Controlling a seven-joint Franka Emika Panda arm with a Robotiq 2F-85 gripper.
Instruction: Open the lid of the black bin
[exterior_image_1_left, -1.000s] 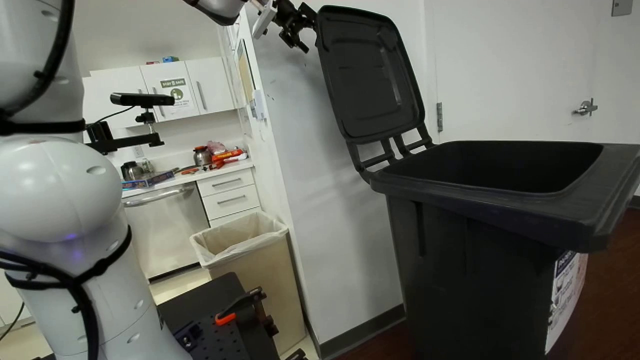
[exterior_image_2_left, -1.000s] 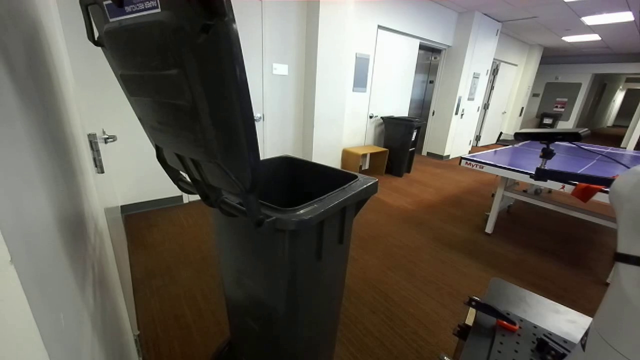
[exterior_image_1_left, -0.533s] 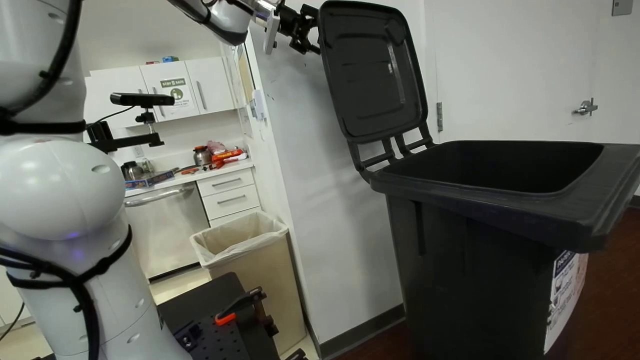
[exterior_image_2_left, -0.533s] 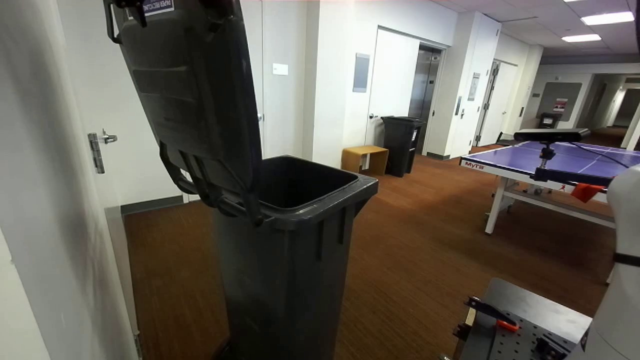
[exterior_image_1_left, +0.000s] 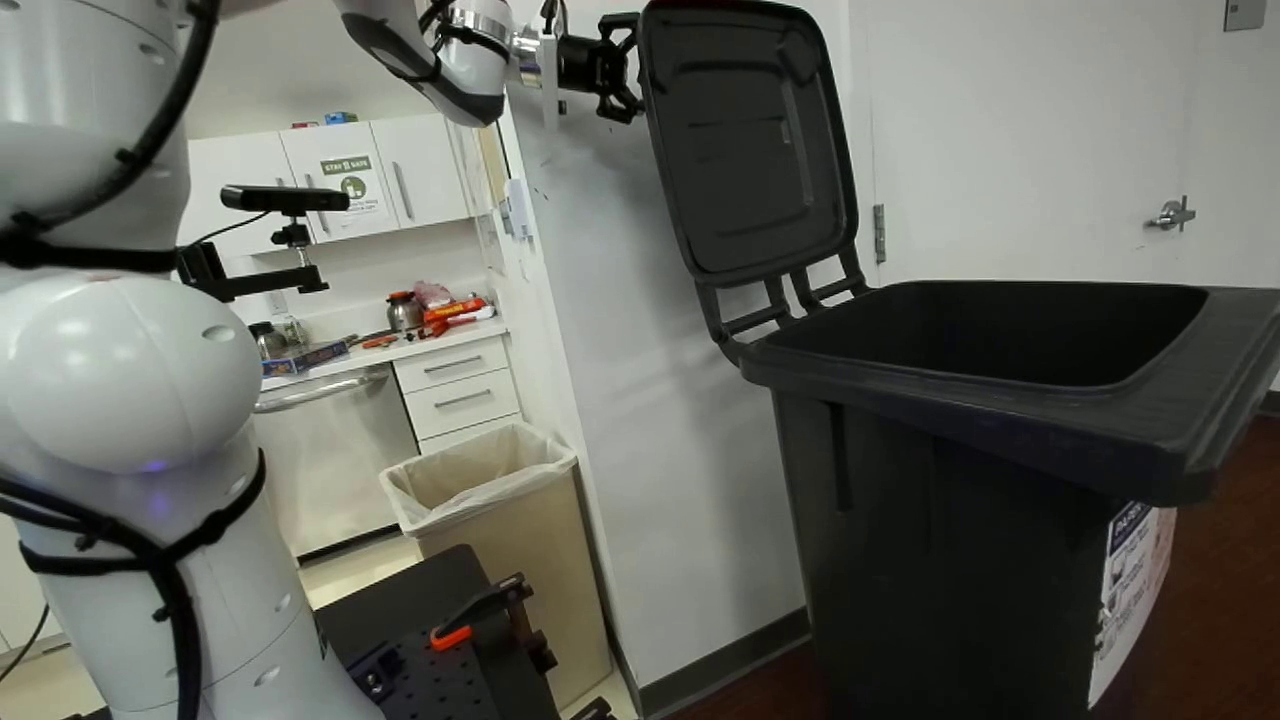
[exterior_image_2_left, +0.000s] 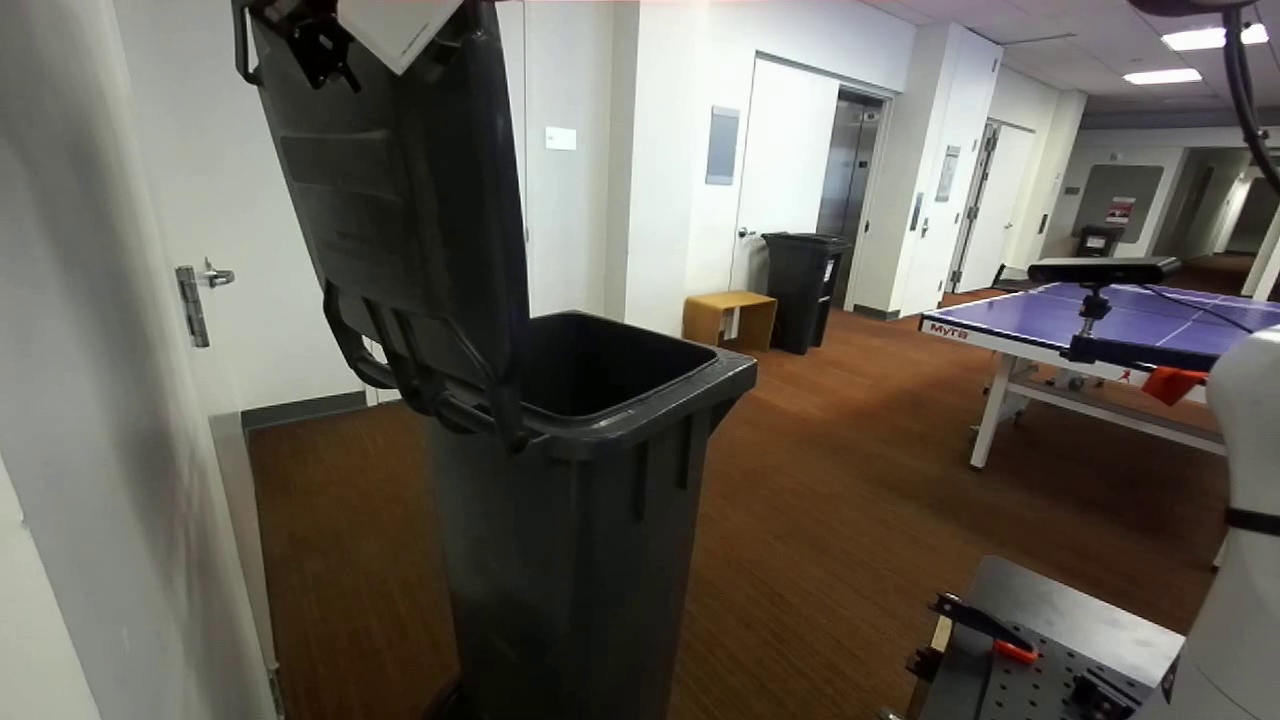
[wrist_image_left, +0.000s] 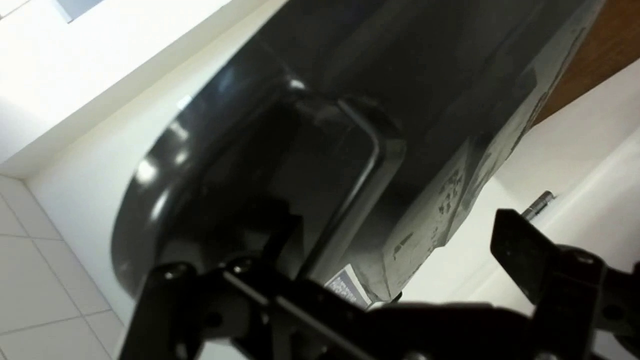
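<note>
The black bin (exterior_image_1_left: 950, 520) stands upright with its top uncovered, and it also shows in an exterior view (exterior_image_2_left: 570, 560). Its black lid (exterior_image_1_left: 750, 150) stands raised on its hinges, leaning back from the opening; the lid also shows in an exterior view (exterior_image_2_left: 390, 190). My gripper (exterior_image_1_left: 634, 64) is at the outer face of the lid near its top, with spread fingertips that appear to touch it. In the wrist view the gripper (wrist_image_left: 395, 235) is open, with the ridged lid (wrist_image_left: 320, 165) and its blue-white label (wrist_image_left: 348, 287) beyond the fingers.
A white wall (exterior_image_1_left: 680, 420) stands behind the lid. A beige bin (exterior_image_1_left: 520, 540) with a white liner is beside it. A cart with an orange-tipped clamp (exterior_image_1_left: 470, 620) is at the arm's base. A stand-mounted camera (exterior_image_1_left: 285, 198) and a purple table (exterior_image_2_left: 1100, 320) are farther off.
The lid has swung to a more upright angle toward the bin opening. My gripper has moved toward the bin along with it, come lower and turned more level.
</note>
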